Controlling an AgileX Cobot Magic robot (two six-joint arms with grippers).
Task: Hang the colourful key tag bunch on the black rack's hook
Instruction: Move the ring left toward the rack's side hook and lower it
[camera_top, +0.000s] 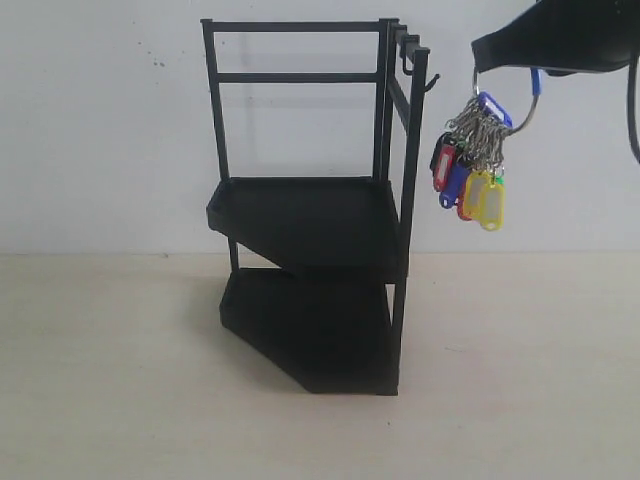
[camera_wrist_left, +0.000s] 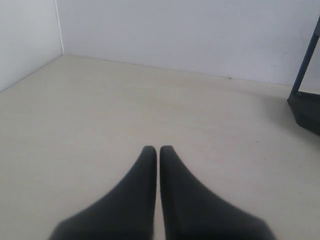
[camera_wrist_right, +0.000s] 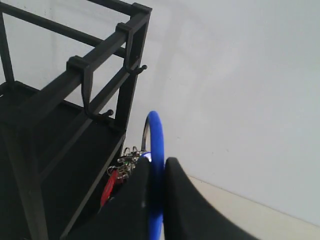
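The pick-up part of the job looks done. The right tool (camera_top: 480, 60) is clamped on the blue loop (camera_top: 536, 84) of the colourful bunch of plastic key tags and metal rings (camera_top: 472, 160). The bunch hangs free in the air, well clear of the pale counter (camera_top: 120, 380). In the right wrist view the loop (camera_wrist_right: 155, 135) stands pinched between the 2 dark fingers, with rings and a red tag (camera_wrist_right: 120, 172) dangling below.

The tall black metal two-tier corner rack (camera_top: 300, 215) stands near the back edge of the counter, about midway between the left and right edges. The small upturned black prong at the top of its front upright, the hook (camera_top: 431, 82), carries nothing. The bunch hangs on the right-edge side of it, near but apart, with the loop at about hook height.

So lifting and most of the carry seem finished. What is left, as I judge it, is to bring the loop across to the prong, lower it over the tip, let go and draw away.

The left tool (camera_wrist_left: 158, 148) has its fingers together on nothing, low over bare counter, facing the back edge.
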